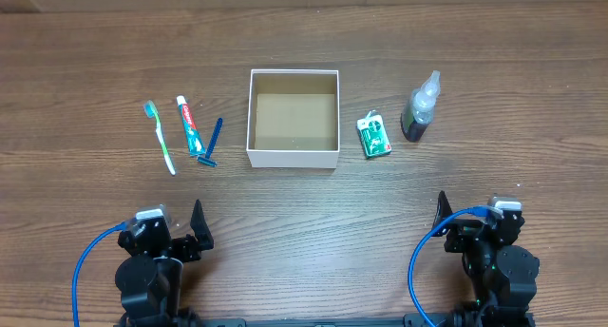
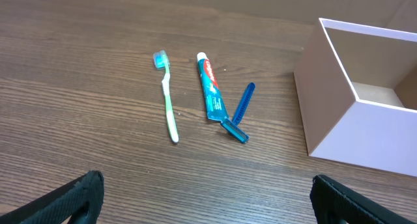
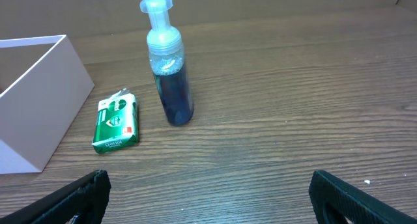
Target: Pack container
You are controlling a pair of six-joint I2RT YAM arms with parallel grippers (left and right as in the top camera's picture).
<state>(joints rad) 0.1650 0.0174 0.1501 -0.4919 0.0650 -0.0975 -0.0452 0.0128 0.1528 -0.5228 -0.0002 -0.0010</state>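
The container (image 1: 294,157), a square white-walled box with a brown inside, stands open and holds nothing at the table's middle; it also shows in the left wrist view (image 2: 339,113) and the right wrist view (image 3: 39,87). Left of it lie a green toothbrush (image 1: 161,137), a toothpaste tube (image 1: 190,124) and a blue razor (image 1: 212,143). Right of it lie a green packet (image 1: 373,137) and a dark blue pump bottle (image 1: 419,106). My left gripper (image 1: 195,227) and right gripper (image 1: 446,218) are open and hold nothing, near the front edge, well short of all items.
Wood-grain table all round. In the left wrist view the toothbrush (image 2: 167,97), toothpaste (image 2: 210,87) and razor (image 2: 240,113) lie ahead. In the right wrist view the packet (image 3: 116,123) and bottle (image 3: 169,61) stand ahead.
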